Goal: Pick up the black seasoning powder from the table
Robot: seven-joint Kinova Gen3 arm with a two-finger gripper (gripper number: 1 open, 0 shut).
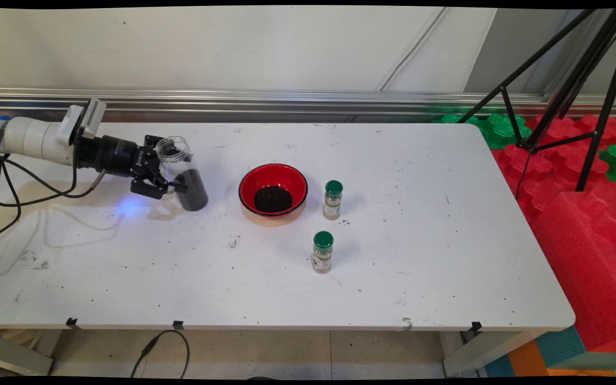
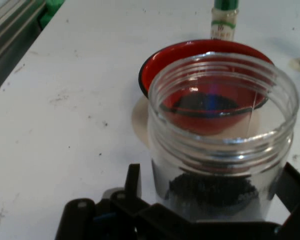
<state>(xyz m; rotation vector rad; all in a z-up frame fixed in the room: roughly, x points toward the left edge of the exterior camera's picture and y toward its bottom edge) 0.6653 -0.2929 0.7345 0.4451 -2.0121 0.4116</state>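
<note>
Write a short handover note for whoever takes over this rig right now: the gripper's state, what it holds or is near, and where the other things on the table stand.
Gripper: shut on the jar, an open clear jar with no lid, dark grains in its lower part. It sits left of the bowl, upright, base at or near the table; contact cannot be told.
Bowl: red, upright, a heap of dark grains inside, mid-table, apart from the jar.
Far bottle: green cap, upright, just right of the bowl.
Near bottle: green cap, upright, nearer the table's front edge.
Whether anything has been poured cannot be told from this moment.
</note>
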